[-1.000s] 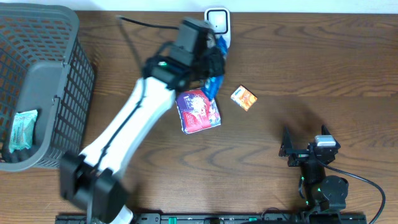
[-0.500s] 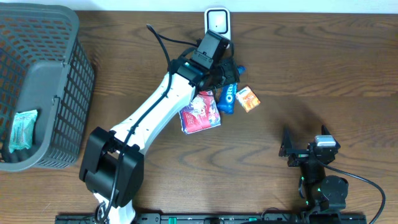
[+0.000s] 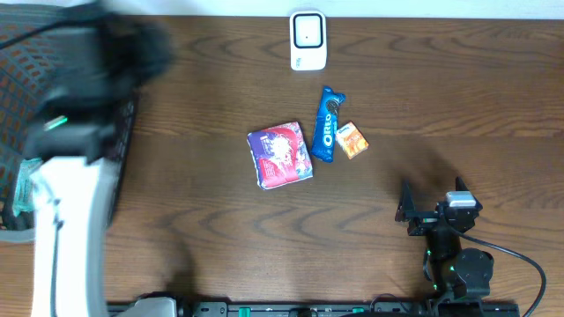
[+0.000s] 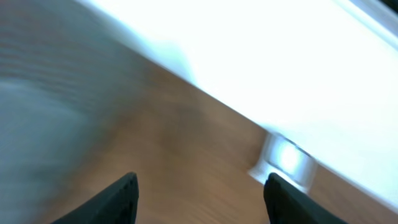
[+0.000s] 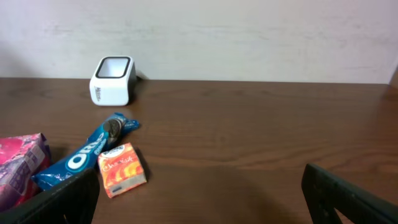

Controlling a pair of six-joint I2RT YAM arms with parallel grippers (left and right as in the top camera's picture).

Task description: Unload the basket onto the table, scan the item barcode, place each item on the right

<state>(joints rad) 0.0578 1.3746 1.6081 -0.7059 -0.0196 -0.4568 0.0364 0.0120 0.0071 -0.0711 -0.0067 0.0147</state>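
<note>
The left arm (image 3: 66,202) no longer reaches across the middle of the tabletop (image 3: 203,202). It has swung to the far left and now shows as a blur over the basket (image 3: 19,55). The blue cookie pack (image 3: 326,135), held up by the left claw a second ago, now lies free on the tabletop between the pink packet (image 3: 280,156) and the small orange box (image 3: 350,139), touching or nearly touching both. The left claw (image 4: 199,186), closed on the pack before, now has its fingers spread with nothing between them. The scanner and the pink packet, partly covered by the arm earlier, are now in full view.
</note>
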